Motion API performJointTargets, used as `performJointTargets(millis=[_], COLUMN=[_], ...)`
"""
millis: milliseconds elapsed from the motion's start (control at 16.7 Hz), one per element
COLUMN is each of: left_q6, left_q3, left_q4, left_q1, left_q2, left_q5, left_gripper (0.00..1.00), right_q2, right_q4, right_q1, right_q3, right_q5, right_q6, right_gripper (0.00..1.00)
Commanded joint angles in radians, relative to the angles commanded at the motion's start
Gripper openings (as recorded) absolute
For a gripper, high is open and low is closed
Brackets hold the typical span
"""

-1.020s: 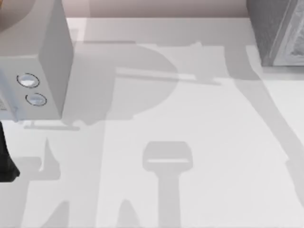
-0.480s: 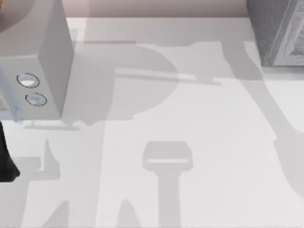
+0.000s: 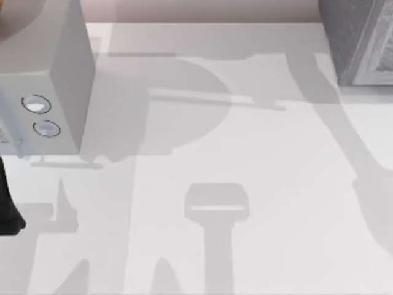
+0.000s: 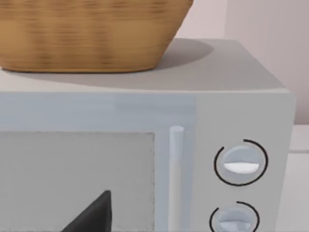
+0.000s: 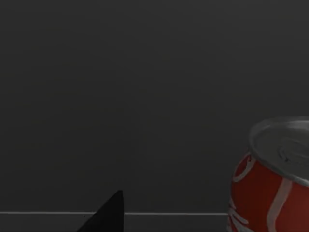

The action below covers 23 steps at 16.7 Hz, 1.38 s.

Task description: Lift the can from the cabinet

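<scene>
Closest to the right wrist camera is a dark tip of the right gripper [image 5: 108, 215]. Whether that gripper is released or clenched cannot be told. The can [image 5: 270, 179] stands upright just beyond it and apart from it, with nothing touching the can. Its side is red with white lettering and its silver top [image 5: 282, 147] is level. It sits in a dim space, with a dark wall [image 5: 145, 96] behind it that meets the floor along a thin pale line.

At the left wrist, a dark tip of the left gripper [image 4: 96, 212] lies nearest the camera, in front of the microwave [image 4: 145, 111]. Here too, released or clenched cannot be told. Behind the tip is the microwave's door window [image 4: 72, 179]. Beside the window is the upright pale handle [image 4: 175, 169], and beside the handle are two round knobs [image 4: 240, 163], one above the other. A woven basket [image 4: 87, 34] rests on the microwave's roof, toward its back.

From above, the white counter [image 3: 276, 184] is crossed by grey shadows. A dark piece of the left arm [image 3: 7, 203] shows just in front of the microwave at the counter's left edge. The grey cabinet [image 3: 356, 37] stands at the far right corner, well apart from the microwave.
</scene>
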<state>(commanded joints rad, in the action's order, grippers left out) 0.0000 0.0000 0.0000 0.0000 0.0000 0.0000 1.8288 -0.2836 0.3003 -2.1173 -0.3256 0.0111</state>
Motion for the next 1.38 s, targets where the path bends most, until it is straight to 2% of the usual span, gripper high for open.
performJointTargets(millis=[600, 1200, 1380], left_q6=[0.000, 0.000, 0.000], left_q3=[0.000, 0.000, 0.000], left_q4=[0.000, 0.000, 0.000], left_q1=[0.000, 0.000, 0.000], left_q2=[0.000, 0.000, 0.000], left_q5=[0.000, 0.000, 0.000], left_gripper=[1.00, 1.00, 1.00], right_q2=[0.000, -0.003, -0.065], right_q4=[0.000, -0.003, -0.050], right_q1=[0.000, 0.004, 0.049], right_q3=[0.000, 0.001, 0.031], right_q5=[0.000, -0.002, -0.045], right_q6=[0.000, 0.001, 0.000], right_gripper=[0.02, 0.00, 0.00])
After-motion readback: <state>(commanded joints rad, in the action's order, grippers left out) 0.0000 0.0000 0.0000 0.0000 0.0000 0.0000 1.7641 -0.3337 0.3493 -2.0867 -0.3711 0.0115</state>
